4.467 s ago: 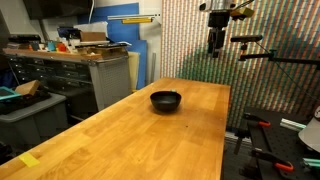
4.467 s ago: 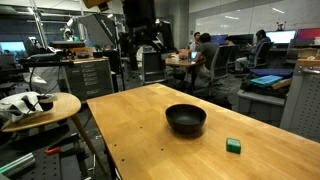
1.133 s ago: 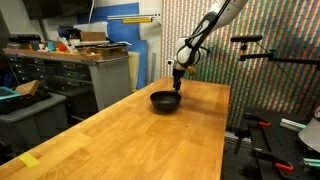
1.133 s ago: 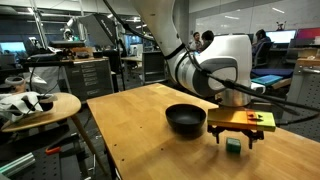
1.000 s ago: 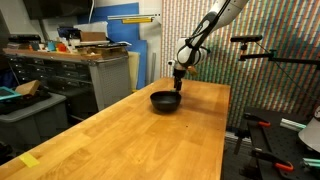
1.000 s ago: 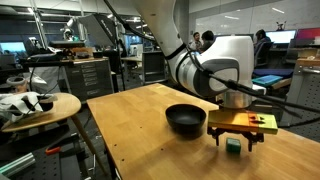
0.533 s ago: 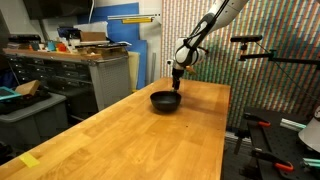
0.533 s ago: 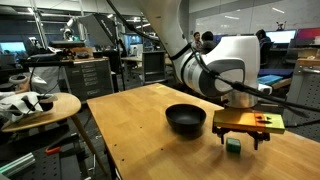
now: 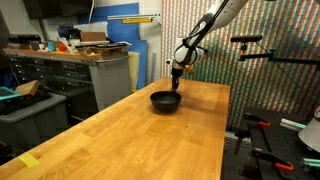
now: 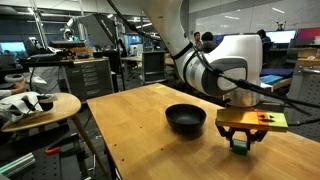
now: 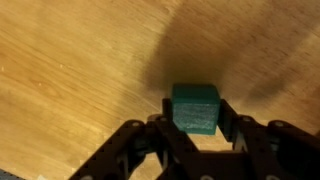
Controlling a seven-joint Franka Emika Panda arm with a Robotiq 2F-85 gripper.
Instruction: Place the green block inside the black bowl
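The green block (image 11: 194, 106) is a small teal-green cube sitting between my gripper's (image 11: 194, 114) two black fingers (image 11: 226, 113), which press on both its sides. In an exterior view the gripper (image 10: 240, 144) stands straight down on the wooden table, shut on the green block (image 10: 240, 143), to the right of the black bowl (image 10: 185, 119). The bowl is glossy, shallow and empty. From the opposite side, the gripper (image 9: 176, 82) shows just behind the black bowl (image 9: 166, 100), and the block is hidden there.
The long wooden tabletop (image 9: 130, 135) stretches toward the camera. A round side table (image 10: 40, 106) with a white object stands off the table's corner. Workbenches and cabinets (image 9: 70, 75) line the background, and a tripod arm (image 9: 250, 50) stands beside the table.
My gripper has come down over the green block and its fingers have closed on the block's sides. The bowl has not moved.
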